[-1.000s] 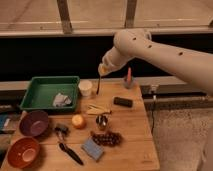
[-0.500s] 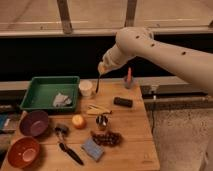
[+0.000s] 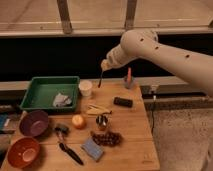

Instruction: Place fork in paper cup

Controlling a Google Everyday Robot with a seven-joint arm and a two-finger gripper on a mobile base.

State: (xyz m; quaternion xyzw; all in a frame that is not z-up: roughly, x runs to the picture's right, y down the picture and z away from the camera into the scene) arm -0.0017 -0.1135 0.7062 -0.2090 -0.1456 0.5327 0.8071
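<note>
Currently the fork (image 3: 100,79) hangs tines-down from the gripper (image 3: 104,67), whose fingers are closed together on the fork's upper end. Both are in the air over the back edge of the wooden table (image 3: 135,131), with the fork's lower tip up and to the right of the paper cup (image 3: 85,88) and not touching it. The cup stands upright on the table, just beside the right rear corner of the green tray (image 3: 35,95). What lies inside the cup cannot be told.

Containers, counted:
- 1 paper cup.
- 1 green tray, at the left rear, holding 1 crumpled pale cloth (image 3: 62,100) in its right half.
- 2 bowls at the left front: a purple bowl (image 3: 33,123) and, nearer the front edge, a brown-orange bowl (image 3: 22,152). They sit close together.
- 1 small shiny metal cup (image 3: 102,121) near the middle of the table.

Loose things on the table:
- A few pale yellow sticks (image 3: 98,109), just behind the metal cup.
- 1 orange fruit (image 3: 78,121), just left of the metal cup.
- 1 black block (image 3: 123,102), right of the sticks.
- 1 red-tipped object (image 3: 128,77), upright at the back right.
- 1 dark cluster of grapes (image 3: 106,138), in front of the metal cup.
- 1 blue sponge (image 3: 92,148), near the front edge.
- 1 black-handled utensil (image 3: 67,150), lying slantwise left of the sponge.

The pale arm (image 3: 165,47) reaches in from the right.
</note>
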